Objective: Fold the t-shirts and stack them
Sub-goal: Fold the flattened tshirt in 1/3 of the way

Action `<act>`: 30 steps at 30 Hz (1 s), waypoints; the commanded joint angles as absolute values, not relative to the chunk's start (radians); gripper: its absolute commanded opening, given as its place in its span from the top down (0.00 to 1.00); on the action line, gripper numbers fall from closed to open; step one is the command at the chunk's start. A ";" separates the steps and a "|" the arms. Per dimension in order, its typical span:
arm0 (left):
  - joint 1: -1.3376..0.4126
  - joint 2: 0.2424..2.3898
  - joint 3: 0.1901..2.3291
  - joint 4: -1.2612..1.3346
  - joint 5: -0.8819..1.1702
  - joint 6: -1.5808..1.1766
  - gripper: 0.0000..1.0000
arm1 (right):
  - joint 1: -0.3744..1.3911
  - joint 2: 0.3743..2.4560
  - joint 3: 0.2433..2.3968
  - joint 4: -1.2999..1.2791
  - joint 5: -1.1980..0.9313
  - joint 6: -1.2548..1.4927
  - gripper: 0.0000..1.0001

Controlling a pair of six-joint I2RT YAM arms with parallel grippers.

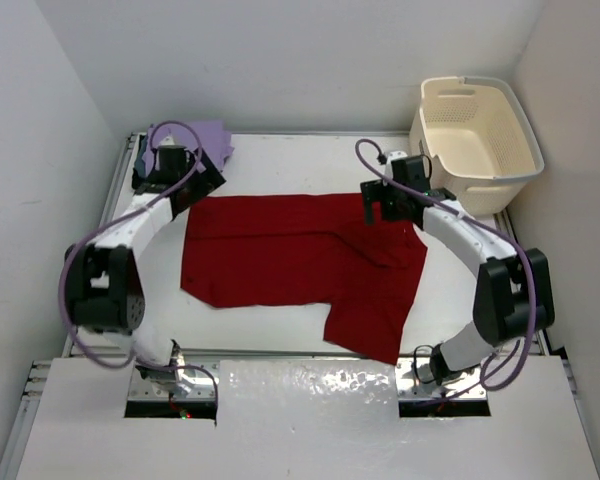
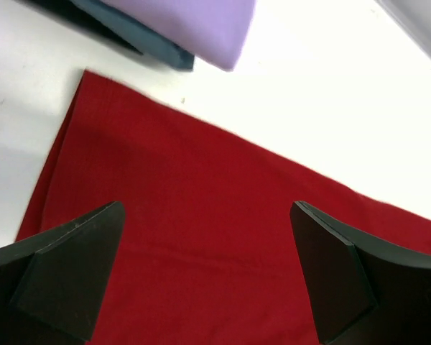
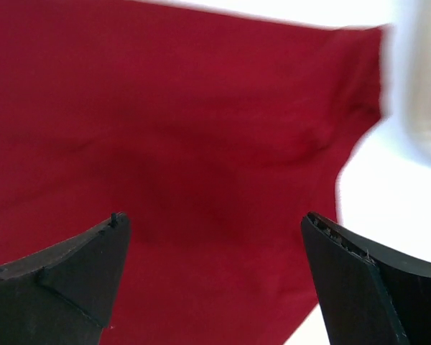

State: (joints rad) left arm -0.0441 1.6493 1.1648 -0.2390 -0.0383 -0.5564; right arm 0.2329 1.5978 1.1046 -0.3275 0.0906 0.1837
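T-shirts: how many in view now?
4. Red shirt spread in the centre; lavender shirt atop the far-left stack, teal shirt under it, black shirt a dark sliver below. More could hide beneath.

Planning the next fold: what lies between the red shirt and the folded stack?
Only a bare strip of table, seen in the left wrist view.

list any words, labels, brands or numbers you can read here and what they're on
None: no word, number, logo or sign can be read in any view.
The red t-shirt, the lavender t-shirt and the cream laundry basket all look plain.
Any marking elsewhere is too small to make out.
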 commanded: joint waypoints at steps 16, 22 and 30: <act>-0.029 1.045 0.511 -0.594 -0.166 -0.807 0.07 | 0.633 1.066 0.617 -0.650 -0.023 0.244 0.01; -0.029 1.063 0.561 -0.552 -0.133 -0.762 0.06 | 0.655 1.017 0.558 -0.707 0.028 0.285 0.01; -0.078 1.170 0.580 -0.589 -0.141 -0.729 0.02 | 0.657 0.994 0.525 -0.677 0.069 0.316 0.01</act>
State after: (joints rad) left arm -0.0505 1.1366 0.5438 -0.5903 -0.1371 -0.7509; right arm 0.6506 1.0073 0.5301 -0.6991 0.0425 0.2874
